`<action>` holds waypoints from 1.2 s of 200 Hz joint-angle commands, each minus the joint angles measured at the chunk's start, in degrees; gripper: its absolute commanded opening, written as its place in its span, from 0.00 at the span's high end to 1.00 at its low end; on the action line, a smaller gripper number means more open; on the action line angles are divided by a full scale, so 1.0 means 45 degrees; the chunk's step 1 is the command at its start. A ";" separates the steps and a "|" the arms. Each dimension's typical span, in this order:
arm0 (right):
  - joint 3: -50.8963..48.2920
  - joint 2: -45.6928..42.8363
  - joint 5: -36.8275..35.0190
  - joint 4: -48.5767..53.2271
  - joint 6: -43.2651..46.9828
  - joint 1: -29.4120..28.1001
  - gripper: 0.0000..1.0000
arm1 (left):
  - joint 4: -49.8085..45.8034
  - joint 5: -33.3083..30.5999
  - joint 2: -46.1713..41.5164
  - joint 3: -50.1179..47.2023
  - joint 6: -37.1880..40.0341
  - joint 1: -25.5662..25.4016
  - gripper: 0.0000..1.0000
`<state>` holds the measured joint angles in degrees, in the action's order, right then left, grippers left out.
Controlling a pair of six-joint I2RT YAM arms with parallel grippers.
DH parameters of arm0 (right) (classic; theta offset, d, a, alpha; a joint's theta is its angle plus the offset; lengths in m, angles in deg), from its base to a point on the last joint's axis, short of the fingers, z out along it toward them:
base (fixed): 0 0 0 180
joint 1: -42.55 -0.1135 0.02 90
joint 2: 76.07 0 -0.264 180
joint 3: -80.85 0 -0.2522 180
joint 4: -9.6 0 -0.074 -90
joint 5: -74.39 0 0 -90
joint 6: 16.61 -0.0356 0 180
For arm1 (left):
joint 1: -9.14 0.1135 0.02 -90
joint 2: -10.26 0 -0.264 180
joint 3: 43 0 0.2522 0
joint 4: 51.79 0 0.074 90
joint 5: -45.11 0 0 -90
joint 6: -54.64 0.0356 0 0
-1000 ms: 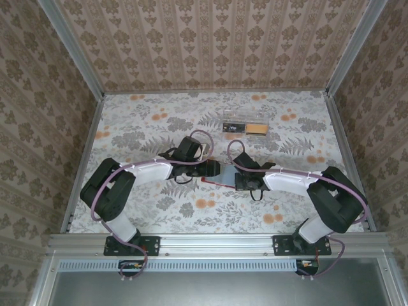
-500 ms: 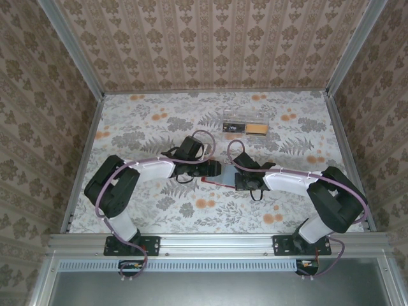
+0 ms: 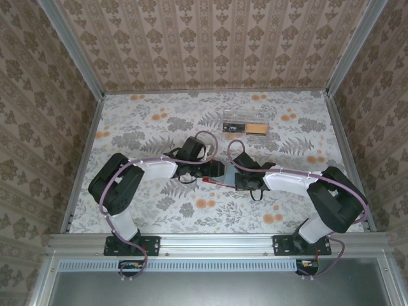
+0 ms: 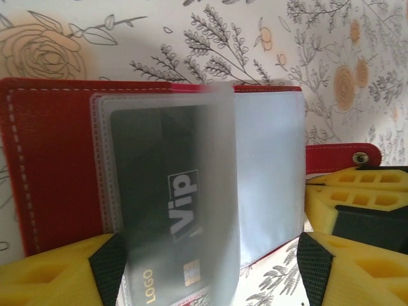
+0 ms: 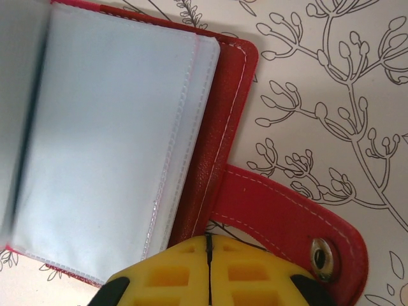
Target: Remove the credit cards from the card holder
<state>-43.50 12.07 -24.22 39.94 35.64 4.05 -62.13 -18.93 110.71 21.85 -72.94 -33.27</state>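
Red leather marks the card holder point(image 4: 51, 166), which lies open and flat on the flowered tabletop point(image 3: 146, 121), in the middle where the two arms meet. In the left wrist view its clear plastic sleeves point(image 4: 268, 172) fan across the inside, and the nearest sleeve holds a dark card point(image 4: 159, 204) printed with "VIP" and "LOGO". The left gripper point(image 4: 210, 274) stands wide open with one yellow finger at each lower corner of that view. The sleeve with the card hangs between them, and neither finger is clamped on it. The right gripper point(image 5: 209, 271) is fully closed, its two yellow fingers meeting along a thin seam right at the edge of the red cover, just beside the base of the closing tab point(image 5: 287, 223). Whether it pinches the cover or only presses on it, I cannot tell. The tab lies flat on the tabletop with its metal snap point(image 5: 320, 256) facing up. A clear box point(image 3: 243, 126) sits farther back, well apart from the holder.
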 commanded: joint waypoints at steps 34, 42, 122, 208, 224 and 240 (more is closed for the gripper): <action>-0.0253 0.0199 0.0073 -0.0002 -0.0144 0.0060 0.91 | 0.0679 0.1009 -0.0040 0.0011 -0.0397 -0.0222 0.20; -0.0266 0.0182 0.0074 -0.0012 -0.0148 0.0060 0.91 | 0.0656 0.0999 -0.0108 0.0004 -0.0383 -0.0223 0.19; -0.0535 -0.1166 -0.0683 0.0395 -0.0441 0.0213 0.87 | 0.0508 0.1008 -0.0648 0.0123 -0.0252 -0.0272 0.12; -0.0850 -0.3245 0.1571 -0.1478 -0.0644 0.0411 0.78 | 0.0205 0.0783 -0.1277 -0.0459 0.0011 0.0900 0.32; -0.0593 -0.2588 0.2146 -0.2109 -0.1013 0.0411 0.78 | 0.0402 0.0889 -0.1139 -0.0559 0.0007 0.1072 0.44; -0.0380 -0.1975 0.2752 -0.2872 -0.1421 0.0427 0.80 | 0.0422 0.0920 -0.0947 -0.0576 0.0012 0.1242 0.62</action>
<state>-47.11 -0.24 -18.07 33.09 32.60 5.66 -60.21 -15.72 105.98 20.10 -73.84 -28.38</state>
